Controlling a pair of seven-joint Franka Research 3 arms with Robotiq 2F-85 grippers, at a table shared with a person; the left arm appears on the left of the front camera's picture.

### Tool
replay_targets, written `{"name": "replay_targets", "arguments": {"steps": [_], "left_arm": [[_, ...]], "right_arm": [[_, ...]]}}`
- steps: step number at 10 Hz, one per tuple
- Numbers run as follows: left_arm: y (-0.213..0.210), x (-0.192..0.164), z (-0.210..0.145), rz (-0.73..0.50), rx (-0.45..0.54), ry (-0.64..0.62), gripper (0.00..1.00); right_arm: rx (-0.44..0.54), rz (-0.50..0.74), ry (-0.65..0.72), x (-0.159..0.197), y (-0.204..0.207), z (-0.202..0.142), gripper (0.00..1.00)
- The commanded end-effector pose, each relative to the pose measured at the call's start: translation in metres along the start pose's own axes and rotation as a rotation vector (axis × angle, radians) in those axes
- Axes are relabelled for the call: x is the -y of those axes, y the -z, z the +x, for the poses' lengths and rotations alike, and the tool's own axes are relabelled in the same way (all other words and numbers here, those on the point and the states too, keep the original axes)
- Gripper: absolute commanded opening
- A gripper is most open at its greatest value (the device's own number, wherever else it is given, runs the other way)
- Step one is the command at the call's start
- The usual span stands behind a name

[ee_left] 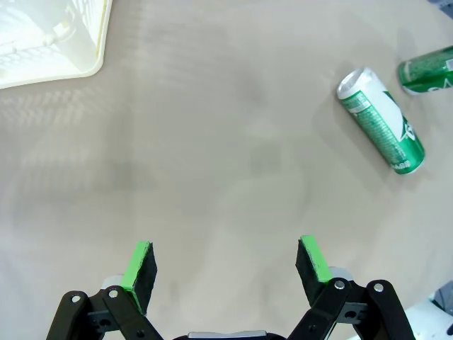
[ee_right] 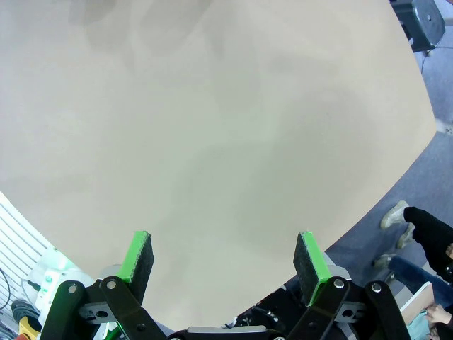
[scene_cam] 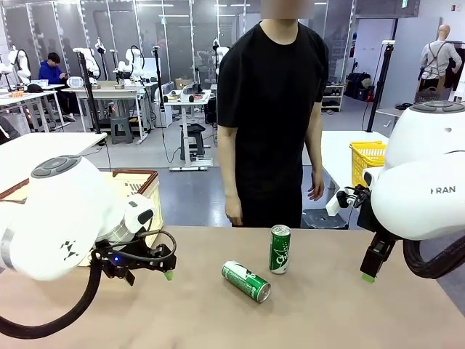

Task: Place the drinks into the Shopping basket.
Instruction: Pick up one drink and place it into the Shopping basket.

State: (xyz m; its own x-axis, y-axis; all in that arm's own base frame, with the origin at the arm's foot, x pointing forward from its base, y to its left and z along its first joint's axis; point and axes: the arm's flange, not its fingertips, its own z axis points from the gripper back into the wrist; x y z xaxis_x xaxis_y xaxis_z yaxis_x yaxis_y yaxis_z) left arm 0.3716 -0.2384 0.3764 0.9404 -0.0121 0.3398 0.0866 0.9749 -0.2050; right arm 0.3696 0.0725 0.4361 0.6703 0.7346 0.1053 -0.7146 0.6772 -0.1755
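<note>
The left arm's white shell hides most of the cream, slotted Shopping basket (scene_cam: 142,183) at the table's far left. Mid-table sit two glossy green drinks, the upright can (scene_cam: 280,249) and the toppled can (scene_cam: 245,281). The left gripper (ee_left: 226,262) and the right gripper (ee_right: 225,256) both gape empty over the matte tan table (scene_cam: 327,313).

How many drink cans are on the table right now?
2. One green can stands upright near the table's middle; the other can lies on its side beside it, nearer the robot. The Shopping basket's inside is hidden, so more may be there.
</note>
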Motion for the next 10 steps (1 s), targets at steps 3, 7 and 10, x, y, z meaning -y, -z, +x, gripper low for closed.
{"name": "replay_targets", "arguments": {"steps": [3, 7, 10], "left_arm": [[0.016, 0.037, 0.015, -0.079, 0.025, 0.010, 1.00], [0.052, 0.091, 0.061, -0.123, 0.013, 0.008, 1.00], [0.061, 0.116, 0.066, -0.117, -0.004, 0.049, 1.00]], "right_arm": [[-0.004, -0.002, -0.007, 0.001, 0.000, -0.001, 1.00], [-0.004, -0.002, -0.007, 0.001, 0.000, -0.001, 1.00], [-0.004, -0.002, -0.007, 0.001, 0.000, -0.001, 1.00]]}}
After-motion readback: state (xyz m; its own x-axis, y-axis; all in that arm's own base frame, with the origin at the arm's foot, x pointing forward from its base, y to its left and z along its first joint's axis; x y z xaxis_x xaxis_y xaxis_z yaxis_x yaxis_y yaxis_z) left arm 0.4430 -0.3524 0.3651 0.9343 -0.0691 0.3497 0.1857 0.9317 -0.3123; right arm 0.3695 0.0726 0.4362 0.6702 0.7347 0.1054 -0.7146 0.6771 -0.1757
